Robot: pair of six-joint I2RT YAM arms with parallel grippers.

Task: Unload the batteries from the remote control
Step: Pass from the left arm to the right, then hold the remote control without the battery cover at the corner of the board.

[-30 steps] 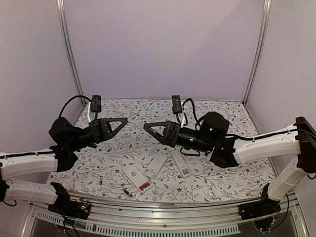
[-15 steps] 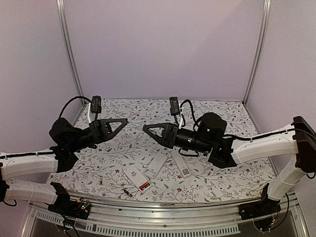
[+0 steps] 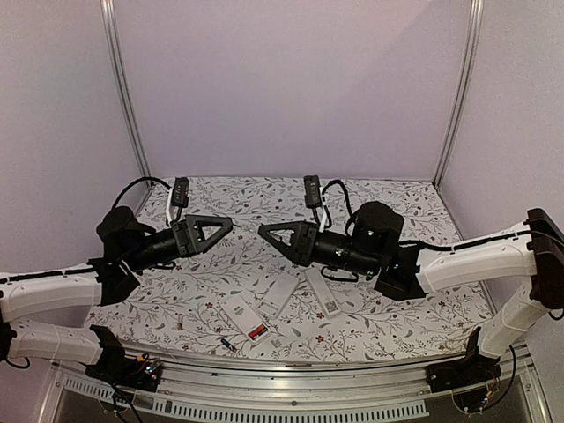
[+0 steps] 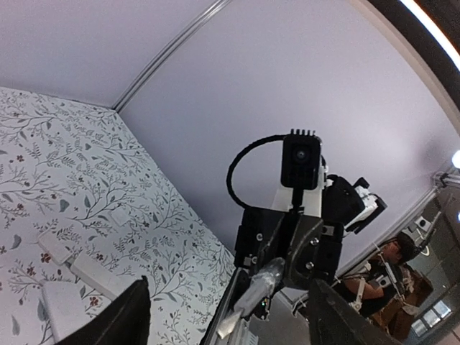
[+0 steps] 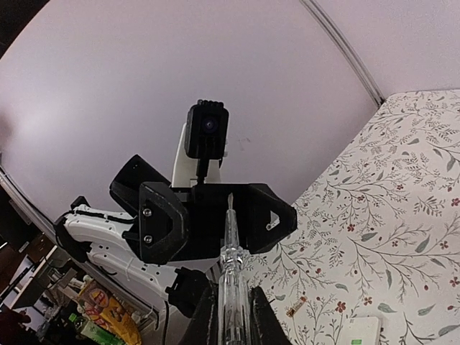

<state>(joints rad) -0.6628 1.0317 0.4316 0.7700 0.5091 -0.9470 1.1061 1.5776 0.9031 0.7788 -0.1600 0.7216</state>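
Right gripper (image 3: 267, 233) is clamped on a thin tool (image 5: 230, 273), its tip aimed at my left gripper (image 3: 220, 231), whose fingers are spread wide with nothing between them. Both hover tip to tip, close but apart, above the table (image 3: 397, 326). Down below, a red-orange battery (image 3: 257, 332) shows at the near end of a white remote (image 3: 238, 308). A dark battery (image 3: 227, 343) lies loose just left of it, and a small battery (image 3: 179, 324) farther left. Two more remotes (image 3: 280, 295) lie just beyond.
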